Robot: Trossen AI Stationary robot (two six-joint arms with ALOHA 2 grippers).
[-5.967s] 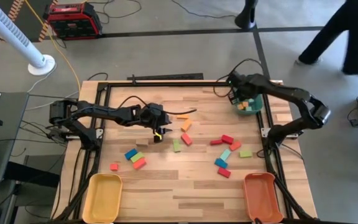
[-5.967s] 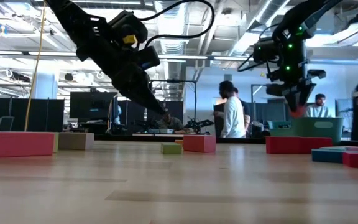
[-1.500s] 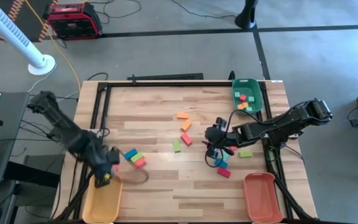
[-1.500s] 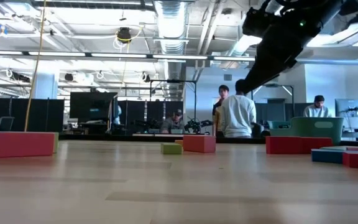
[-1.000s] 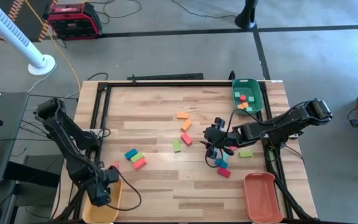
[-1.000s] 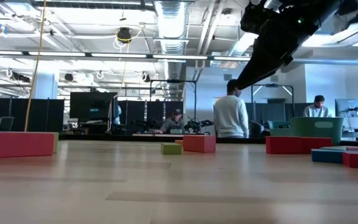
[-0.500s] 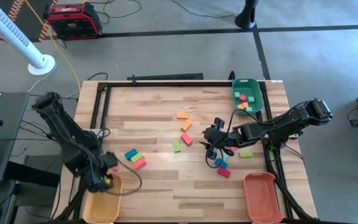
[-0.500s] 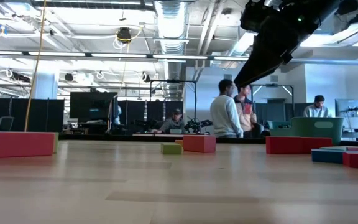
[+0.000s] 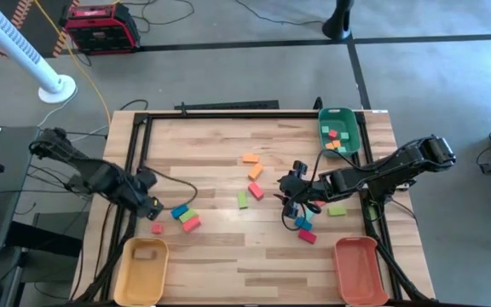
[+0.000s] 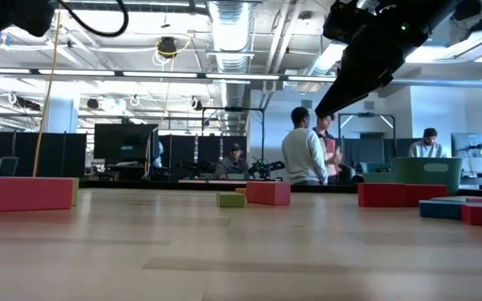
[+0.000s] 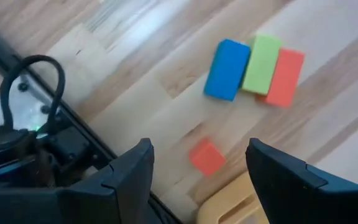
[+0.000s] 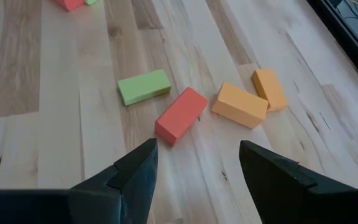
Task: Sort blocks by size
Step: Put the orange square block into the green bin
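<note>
The small red cube (image 11: pixel 206 156) lay on the bare wood almost straight ahead of the left pincer (image 11: pixel 197 180), between the lines of its two parted fingers and a little beyond their tips. Being a cube, it had no long axis to line up with, so any turn of the wrist would likely do. Farther out past it sat a tight row of three bars, blue (image 11: pixel 227 60), green (image 11: pixel 261 63) and red (image 11: pixel 285 76), side by side and touching, their long axes roughly parallel and pointing away from the pincer at a slant. The corner of the yellow tray (image 11: pixel 241 200) showed just beside the cube, on the near side toward the pincer. From above, the left pincer (image 9: pixel 149 206) hovered released and empty near the left edge of the surface (image 9: pixel 220 256), with the cube (image 9: pixel 156 228) just beside it and the yellow tray (image 9: pixel 124 271) beyond that, one tan piece (image 9: pixel 146 252) lying inside it. This arm was plainly the nearer one to the cube.

The right pincer (image 9: pixel 295 201) hung over the right-hand scatter of blocks, fingers apart and holding nothing. In its wrist view a red bar (image 12: pixel 181 114) lay ahead between its fingers, long axis slanted across them, with a green bar (image 12: pixel 143 86) and two orange blocks (image 12: pixel 240 104) to either side.
</note>
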